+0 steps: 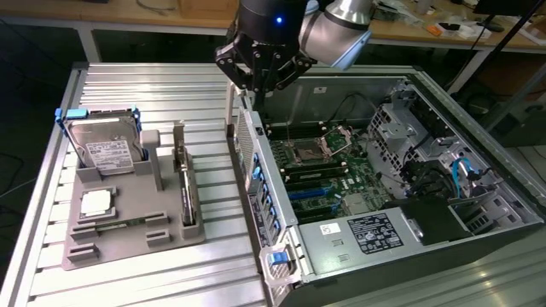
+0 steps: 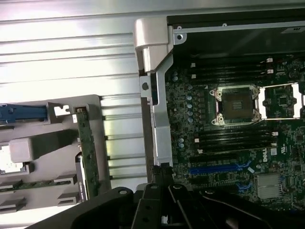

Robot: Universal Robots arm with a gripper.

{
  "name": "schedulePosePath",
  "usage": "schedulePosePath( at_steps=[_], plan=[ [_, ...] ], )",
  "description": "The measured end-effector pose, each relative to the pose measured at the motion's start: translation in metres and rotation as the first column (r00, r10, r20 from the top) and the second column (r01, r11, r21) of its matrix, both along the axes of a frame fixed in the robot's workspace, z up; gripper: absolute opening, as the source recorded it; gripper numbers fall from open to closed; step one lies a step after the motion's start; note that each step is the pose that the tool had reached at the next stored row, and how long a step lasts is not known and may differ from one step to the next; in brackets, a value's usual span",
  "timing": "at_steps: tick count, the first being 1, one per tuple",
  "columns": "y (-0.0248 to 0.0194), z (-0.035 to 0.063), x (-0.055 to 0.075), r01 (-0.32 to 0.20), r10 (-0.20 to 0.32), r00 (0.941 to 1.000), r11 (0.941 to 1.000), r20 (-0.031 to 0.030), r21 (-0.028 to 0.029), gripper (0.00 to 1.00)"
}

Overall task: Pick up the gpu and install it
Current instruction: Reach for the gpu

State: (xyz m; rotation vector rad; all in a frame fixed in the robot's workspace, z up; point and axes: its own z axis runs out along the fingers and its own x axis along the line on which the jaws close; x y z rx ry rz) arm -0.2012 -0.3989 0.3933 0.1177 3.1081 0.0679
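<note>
Exterior view: the hand (image 1: 259,86), fingers together and empty, hangs over the open computer case's (image 1: 256,167) side wall. The gpu (image 1: 184,185) stands on edge in the grey holder (image 1: 128,238) on the counter (image 1: 137,83). Wrist view: the gpu (image 2: 87,152) sits in that holder (image 2: 102,143), apart from the hand (image 2: 162,180).

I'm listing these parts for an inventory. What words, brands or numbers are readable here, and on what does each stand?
"DELL": white print, turned sideways, on the motherboard, as far as it can be read.
hard drive label: printed lines, too small to read.
power supply label: dark, with white text and marks, too small to read.
white sticker next to that label: blurred, unreadable.
</note>
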Motion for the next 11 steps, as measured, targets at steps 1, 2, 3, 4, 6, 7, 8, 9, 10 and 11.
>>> schedulePosePath(
  at_steps=[1, 2, 3, 4, 6, 7, 8, 9, 10, 11],
  plan=[
    [0.0000, 0.0001, -0.003, 0.000, 0.000, 1.0000, 1.0000, -0.0001, -0.0001, 0.11],
    [0.0000, 0.0001, -0.005, 0.000, 0.000, 1.0000, 1.0000, -0.0001, -0.0001, 0.11],
    [0.0000, 0.0000, -0.007, 0.000, 0.000, 1.0000, 1.0000, 0.0000, -0.0001, 0.11],
    [0.0000, 0.0001, -0.010, 0.000, 0.000, 1.0000, 1.0000, 0.0000, -0.0001, 0.11],
    [0.0000, 0.0000, -0.017, 0.000, 0.000, 1.0000, 1.0000, 0.0001, 0.0000, 0.11],
    [0.0000, 0.0000, -0.022, 0.000, 0.000, 1.0000, 1.0000, 0.0001, 0.0000, 0.11],
    [0.0000, 0.0000, -0.026, 0.000, 0.000, 1.0000, 1.0000, 0.0001, 0.0000, 0.11],
    [0.0000, 0.0000, -0.030, 0.000, 0.000, 1.0000, 1.0000, 0.0001, -0.0001, 0.11],
    [0.0000, 0.0000, -0.034, 0.000, 0.000, 1.0000, 1.0000, 0.0001, -0.0001, 0.11],
    [0.0000, 0.0000, -0.037, 0.000, 0.000, 1.0000, 1.0000, 0.0001, -0.0001, 0.11]
  ],
)
